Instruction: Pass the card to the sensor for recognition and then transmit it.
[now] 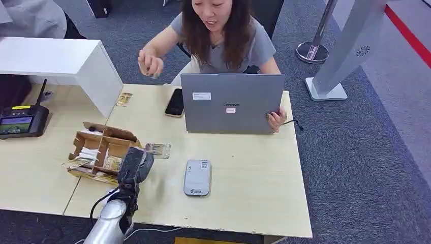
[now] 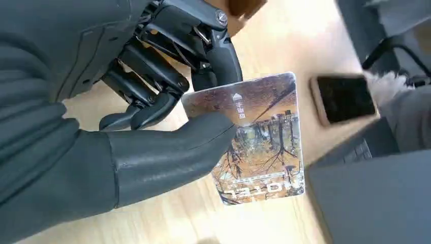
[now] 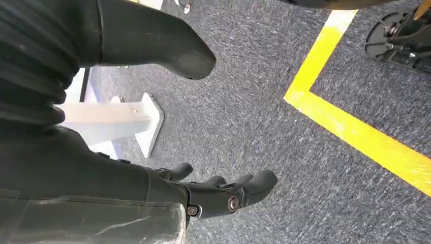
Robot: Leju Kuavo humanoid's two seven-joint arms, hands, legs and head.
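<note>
My left hand (image 1: 133, 165) hovers over the table just right of the cardboard box (image 1: 101, 150) and pinches a printed card (image 1: 158, 150) between thumb and fingers. The left wrist view shows the card (image 2: 264, 137) up close, with a tree picture on it and the thumb (image 2: 167, 147) pressed on its face. The grey card sensor (image 1: 197, 177) lies flat on the table a little to the right of my left hand. My right hand (image 3: 213, 195) hangs over the grey carpet with its fingers apart and nothing in it.
A person sits behind an upright grey laptop (image 1: 232, 103) at the far table edge, one hand on its side. A black phone (image 1: 175, 102) lies beside it. A black terminal (image 1: 23, 121) and a white box (image 1: 61, 63) stand at the left.
</note>
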